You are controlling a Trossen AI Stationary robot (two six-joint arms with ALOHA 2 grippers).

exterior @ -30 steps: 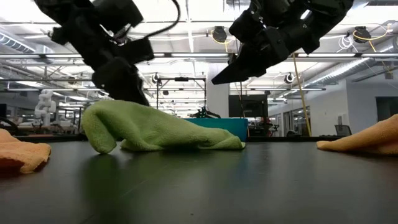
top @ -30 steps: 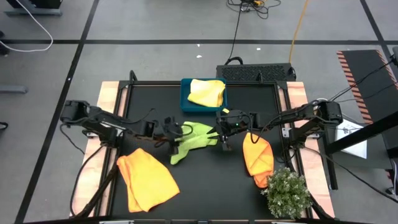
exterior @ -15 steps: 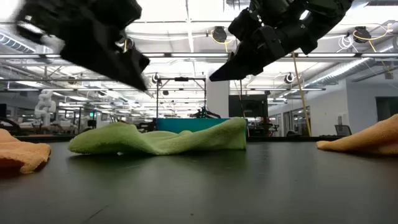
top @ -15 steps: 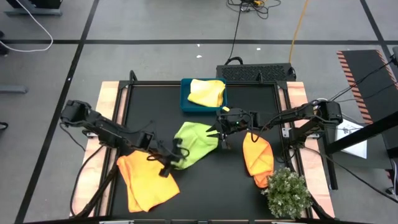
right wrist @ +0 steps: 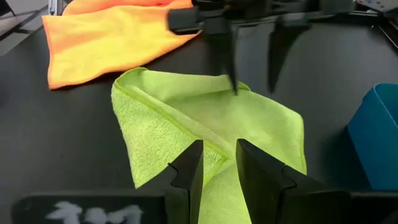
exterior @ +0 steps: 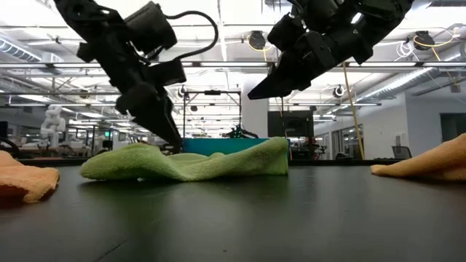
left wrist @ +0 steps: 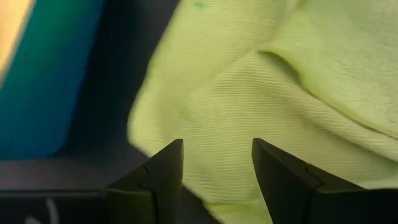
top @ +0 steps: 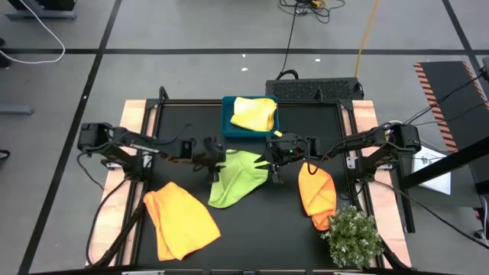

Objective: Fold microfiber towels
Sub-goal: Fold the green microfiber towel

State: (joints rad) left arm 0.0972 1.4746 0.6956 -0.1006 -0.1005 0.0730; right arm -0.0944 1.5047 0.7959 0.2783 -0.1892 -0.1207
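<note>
Desk [top: 248, 229]: black top with pale wooden strips along its left and right edges; it carries every cloth, the tray and the plant.
Large orange towel [top: 180, 220]: spread in loose folds on the near-left part of the desk, well apart from both claws.
Lime green towel [top: 238, 177]: lies rumpled in the middle of the desk, between the two claws, with one edge doubled over; in the low view [exterior: 186, 161] it is a low mound with its right end raised.
Second orange towel [top: 315, 195]: bunched lengthwise on the right side, just beside the plant.
Plant [top: 353, 236]: small bushy green, at the near-right corner.
Teal tray [top: 227, 127]: at the far middle edge of the desk.
Pale yellow towel [top: 254, 113]: folded, lying in the teal tray.
Left claw [top: 213, 155]: at the green towel's left edge, fingers spread apart and grasping nothing; the wrist view shows the cloth lying past its two parted fingers [left wrist: 158, 177].
Right claw [top: 270, 163]: over the green towel's right edge, fingers [right wrist: 186, 171] narrowly parted with no cloth between them; the low view shows it raised above the towel.
</note>
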